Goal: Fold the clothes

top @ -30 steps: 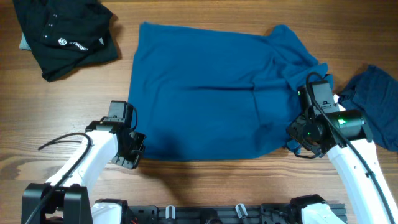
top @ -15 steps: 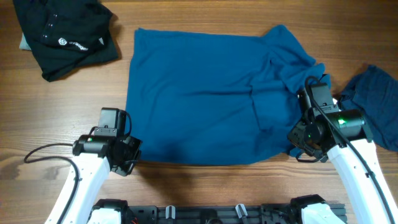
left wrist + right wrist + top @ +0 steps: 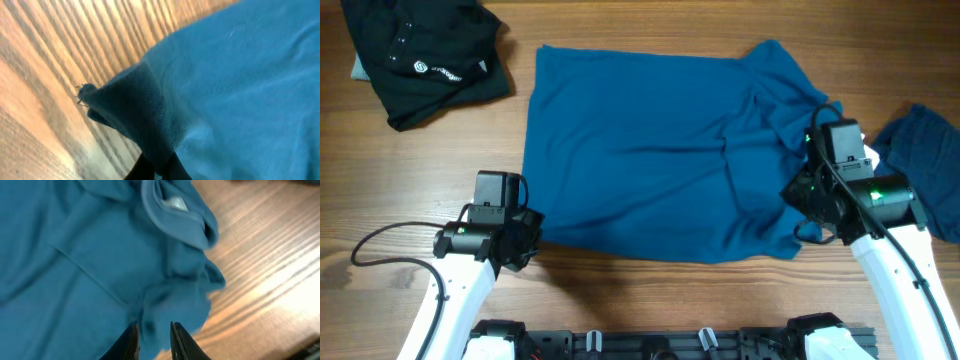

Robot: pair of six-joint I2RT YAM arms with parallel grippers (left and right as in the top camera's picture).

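Observation:
A mid-blue T-shirt [image 3: 650, 150] lies spread flat on the wooden table. My left gripper [image 3: 527, 238] is at its near left corner. In the left wrist view the fingers [image 3: 159, 169] are shut on a bunched fold of that blue fabric [image 3: 240, 75]. My right gripper [image 3: 802, 212] sits over the shirt's rumpled near right corner. In the right wrist view its fingers [image 3: 154, 332] stand slightly apart over the cloth [image 3: 75, 255]. A darker blue garment [image 3: 928, 150] lies crumpled at the right edge.
A black garment with a white logo [image 3: 420, 50] is heaped at the far left corner. Bare wood [image 3: 650, 300] runs along the near edge between the arms. The left arm's cable trails across the table at the near left.
My left arm drew back to the left with the shirt's corner, pulling the hem straighter. The right gripper's fingers went from shut to slightly parted, and the right corner stayed about where it was.

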